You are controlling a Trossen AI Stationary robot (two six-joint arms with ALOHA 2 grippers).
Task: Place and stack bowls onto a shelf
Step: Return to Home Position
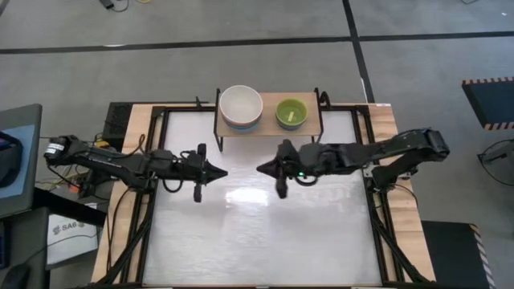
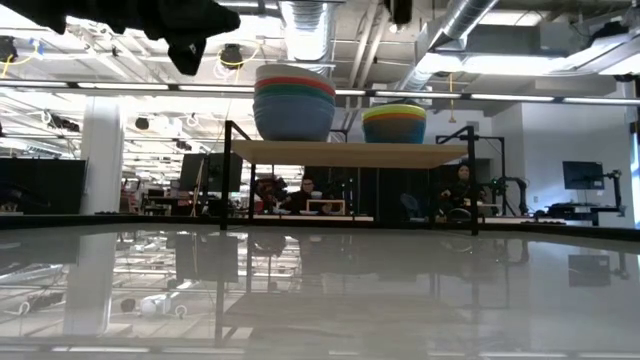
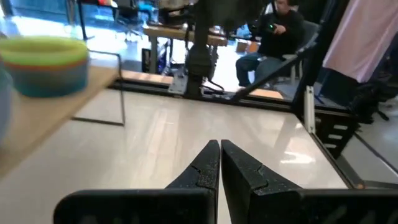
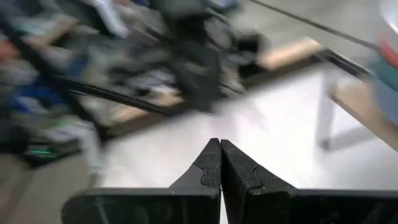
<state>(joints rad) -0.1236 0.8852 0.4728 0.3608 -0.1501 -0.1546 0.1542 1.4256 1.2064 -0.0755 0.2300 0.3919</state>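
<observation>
All the bowls in view stand on the shelf [image 1: 269, 127] at the far edge of the table [image 1: 257, 241]. There is a large stack topped by the white bowl [image 1: 241, 105] and, beside it, a small stack topped by the lime green bowl [image 1: 291, 112]. The left arm [image 1: 120, 160] and the right arm [image 1: 361, 154] hover over the middle of the table, their jaws pressed together and empty, the tips facing each other and near. I judge the main risk to be that the tips touch if both arms move at once. The right arm, just in front of the shelf, could also bump a leg and shake the stacks.

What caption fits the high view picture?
White-topped bowl stack and green-topped bowl stack on the shelf; left gripper, right gripper shut.
</observation>
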